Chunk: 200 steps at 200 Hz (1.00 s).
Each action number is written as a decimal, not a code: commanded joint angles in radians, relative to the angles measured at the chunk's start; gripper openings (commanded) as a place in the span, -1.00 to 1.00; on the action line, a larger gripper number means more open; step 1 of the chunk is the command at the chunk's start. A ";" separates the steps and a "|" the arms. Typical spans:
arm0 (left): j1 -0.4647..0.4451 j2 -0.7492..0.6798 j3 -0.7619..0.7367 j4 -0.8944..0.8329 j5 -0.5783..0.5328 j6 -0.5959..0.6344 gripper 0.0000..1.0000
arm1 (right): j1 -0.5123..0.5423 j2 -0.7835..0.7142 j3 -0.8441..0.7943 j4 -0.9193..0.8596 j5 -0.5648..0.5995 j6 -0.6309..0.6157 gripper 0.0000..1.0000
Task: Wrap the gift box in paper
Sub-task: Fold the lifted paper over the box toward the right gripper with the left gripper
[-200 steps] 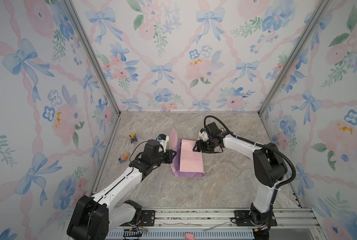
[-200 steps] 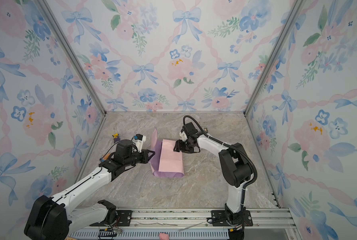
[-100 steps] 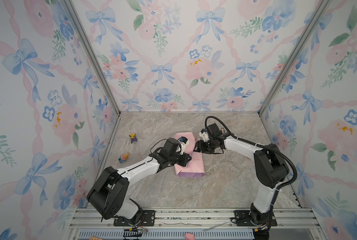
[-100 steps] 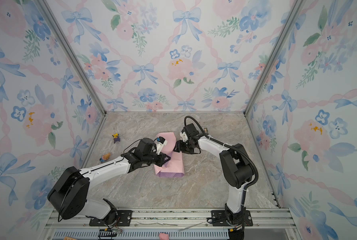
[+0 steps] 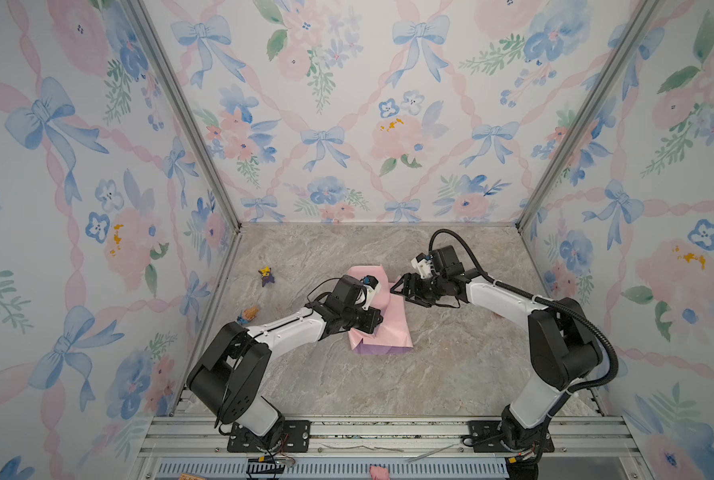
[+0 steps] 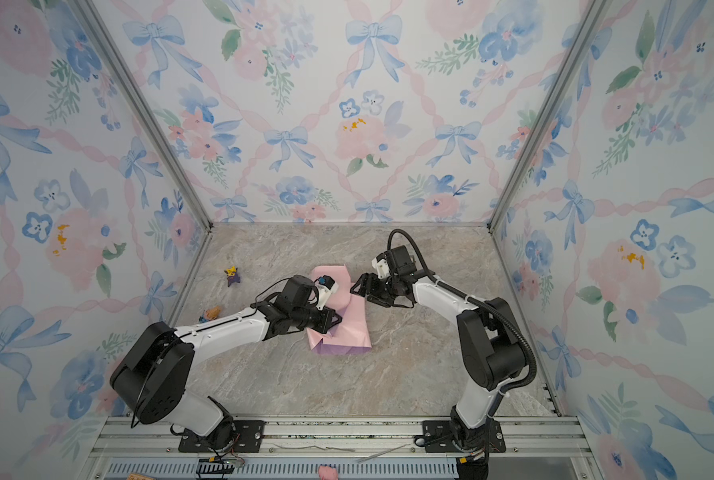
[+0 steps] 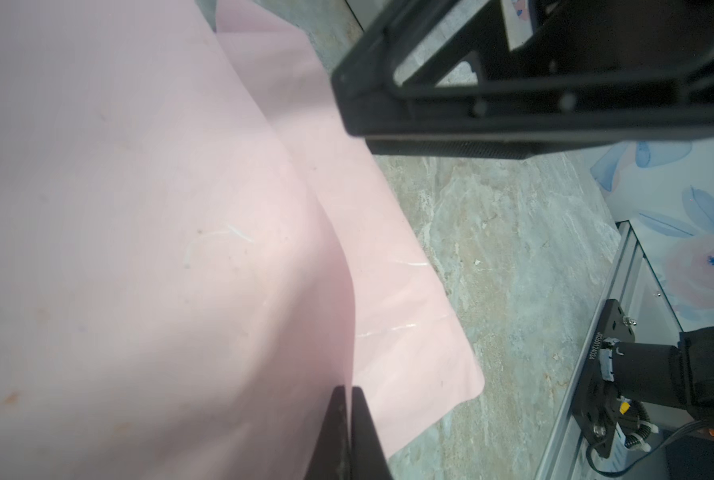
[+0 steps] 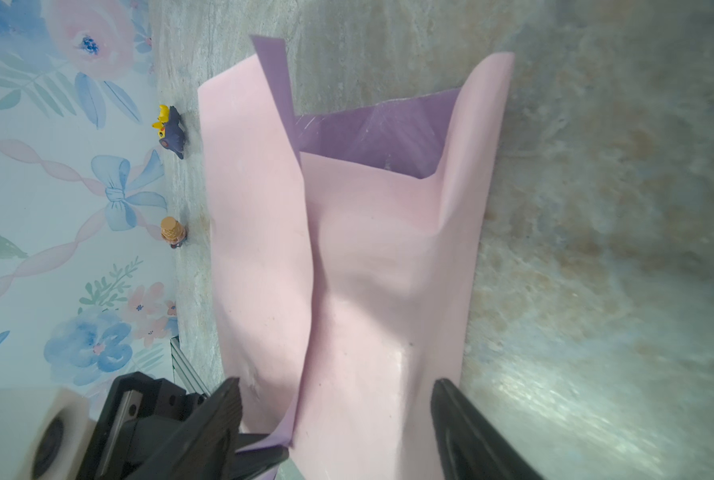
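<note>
Paper (image 5: 388,328) mid-bench (image 5: 451,374), folded over into a bundle. Pink face up, lilac showing at near end. Gift box out of sight. Left hand (image 7: 349,419) clenched on edge of top flap. Right hand (image 8: 338,415) released, jaws wide, at paper's far end. Two small figurines (image 5: 267,276) near left wall.

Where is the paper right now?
In both top views the paper lies folded, pink side up, mid-table between the arms, the left hand over its middle and the open right hand at its far right corner.
</note>
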<state>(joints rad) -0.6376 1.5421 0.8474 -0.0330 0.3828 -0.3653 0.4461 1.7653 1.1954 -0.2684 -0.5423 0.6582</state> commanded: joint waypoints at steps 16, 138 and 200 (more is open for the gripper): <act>-0.016 0.013 0.025 -0.019 0.038 0.045 -0.88 | 0.027 0.073 0.107 -0.117 0.075 -0.014 0.48; 0.014 -0.179 0.043 -0.062 -0.108 -0.051 0.16 | 0.040 0.120 0.115 -0.207 0.208 -0.077 0.00; 0.192 -0.148 -0.029 -0.075 -0.178 -0.210 0.21 | 0.038 0.102 0.096 -0.168 0.178 -0.072 0.00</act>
<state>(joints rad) -0.4706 1.3266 0.8398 -0.0776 0.2192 -0.5049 0.4797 1.8889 1.3201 -0.4133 -0.3958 0.5941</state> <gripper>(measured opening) 0.607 0.497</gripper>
